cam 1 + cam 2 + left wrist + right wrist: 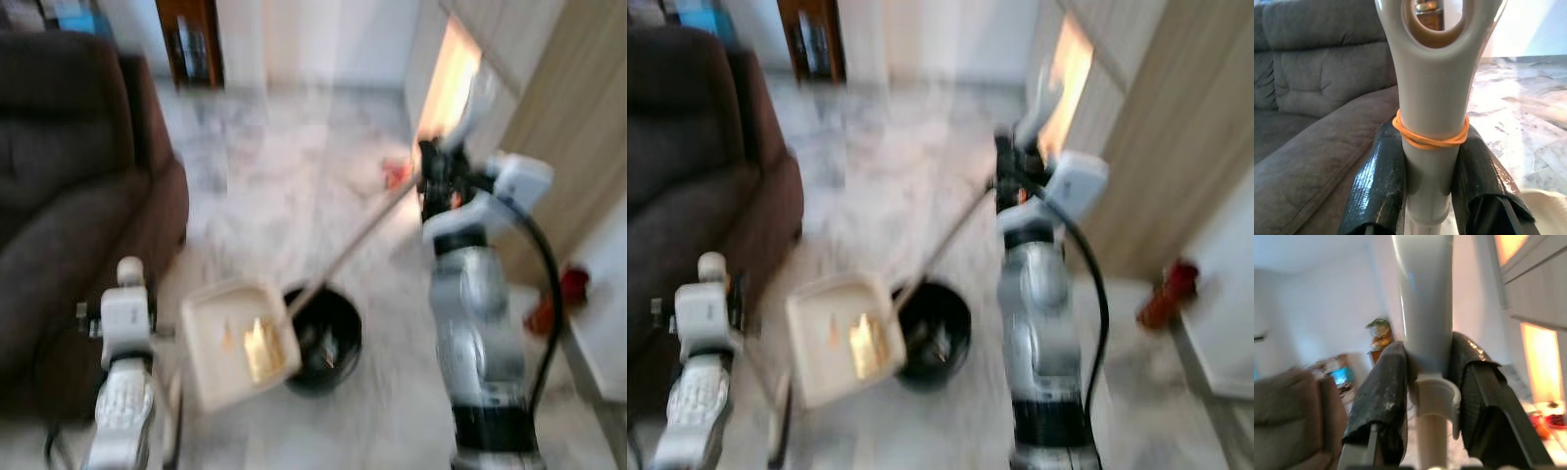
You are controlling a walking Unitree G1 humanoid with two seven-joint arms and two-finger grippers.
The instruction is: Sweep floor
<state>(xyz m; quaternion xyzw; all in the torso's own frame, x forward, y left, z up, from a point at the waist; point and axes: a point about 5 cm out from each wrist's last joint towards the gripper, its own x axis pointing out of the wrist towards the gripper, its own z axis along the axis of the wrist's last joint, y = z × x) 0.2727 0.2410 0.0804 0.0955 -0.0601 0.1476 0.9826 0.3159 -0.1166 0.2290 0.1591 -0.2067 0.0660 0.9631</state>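
A cream dustpan (240, 343) with yellowish scraps in it hangs tilted at the rim of a black bin (328, 338) on the marble floor. My left gripper (1430, 147) is shut on the broom's pale handle (1432, 98), just below an orange rubber band (1430, 137). My right gripper (1430, 377), raised at chest height (436, 176), is shut on the white dustpan handle (1425, 298). The dustpan stick (353, 245) slants from it down toward the bin. The broom's head is hidden. The eye views are blurred.
A dark brown sofa (69, 196) fills the left side, close to my left arm. Wooden cabinet panels (578, 117) and a white ledge (602, 323) line the right. Red objects lie on the floor (397, 174) and by the ledge (558, 294).
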